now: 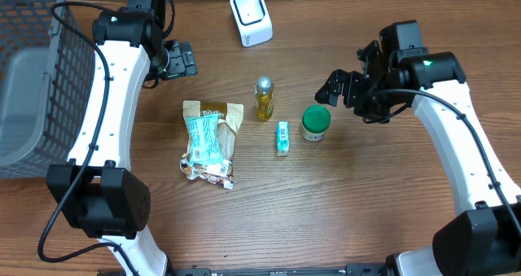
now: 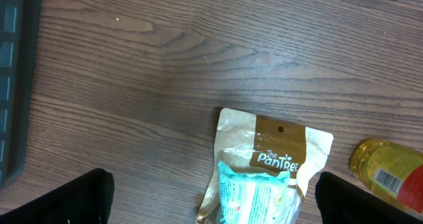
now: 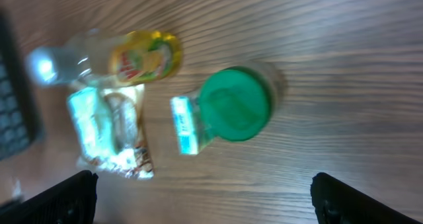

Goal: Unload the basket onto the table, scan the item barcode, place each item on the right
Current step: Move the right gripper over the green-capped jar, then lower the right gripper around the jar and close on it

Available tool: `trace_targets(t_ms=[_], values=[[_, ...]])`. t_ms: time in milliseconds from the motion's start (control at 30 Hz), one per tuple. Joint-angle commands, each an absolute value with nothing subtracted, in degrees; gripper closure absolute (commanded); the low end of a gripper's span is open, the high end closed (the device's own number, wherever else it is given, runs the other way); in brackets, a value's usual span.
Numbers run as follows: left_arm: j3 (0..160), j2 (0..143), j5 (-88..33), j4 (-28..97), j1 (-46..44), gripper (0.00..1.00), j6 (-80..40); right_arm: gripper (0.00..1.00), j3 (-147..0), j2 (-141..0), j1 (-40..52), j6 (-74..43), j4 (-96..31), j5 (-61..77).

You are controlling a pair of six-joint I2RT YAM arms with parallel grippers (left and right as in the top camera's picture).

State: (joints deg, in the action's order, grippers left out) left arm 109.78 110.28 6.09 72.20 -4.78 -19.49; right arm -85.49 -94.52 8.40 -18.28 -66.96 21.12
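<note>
Table (image 1: 342,219) from above. Basket (image 1: 32,81) at 9 o'clock. Left gripper (image 1: 181,62) at 11 o'clock and right gripper (image 1: 330,89) at 2 o'clock, jaws spread wide, holding nothing. Snack bag (image 1: 210,142) near centre; scanner (image 1: 251,15) at 12 o'clock; bottle (image 1: 263,99), green-lidded jar (image 1: 315,123) and small box (image 1: 282,138) at the bag's 3 o'clock.

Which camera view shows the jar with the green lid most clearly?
The overhead view: the jar with the green lid is sharp and whole there, beside the small box. The right wrist view shows it larger, from above, but blurred. The left wrist view does not show it.
</note>
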Motion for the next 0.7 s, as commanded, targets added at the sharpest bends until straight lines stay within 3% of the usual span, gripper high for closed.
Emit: trace_targets(t_ms=[0, 200, 400, 667], values=[[110.74, 110.17, 6.55, 72.14, -4.89, 0.0, -19.27, 0.0, -85.17, -94.06, 11.77, -27.83, -67.02, 8.71], [110.74, 110.17, 6.57, 72.14, -4.89, 0.0, -19.27, 0.0, -85.12, -94.32, 19.62, -37.12, -63.61, -5.61], [110.74, 110.17, 6.57, 72.14, -4.89, 0.0, -19.27, 0.0, -85.12, -94.32, 26.41, -37.06, -57.54, -5.52], [110.74, 110.17, 6.55, 72.14, -4.89, 0.0, -19.27, 0.0, -85.12, -94.32, 26.3, -37.1, -58.98, -8.12]])
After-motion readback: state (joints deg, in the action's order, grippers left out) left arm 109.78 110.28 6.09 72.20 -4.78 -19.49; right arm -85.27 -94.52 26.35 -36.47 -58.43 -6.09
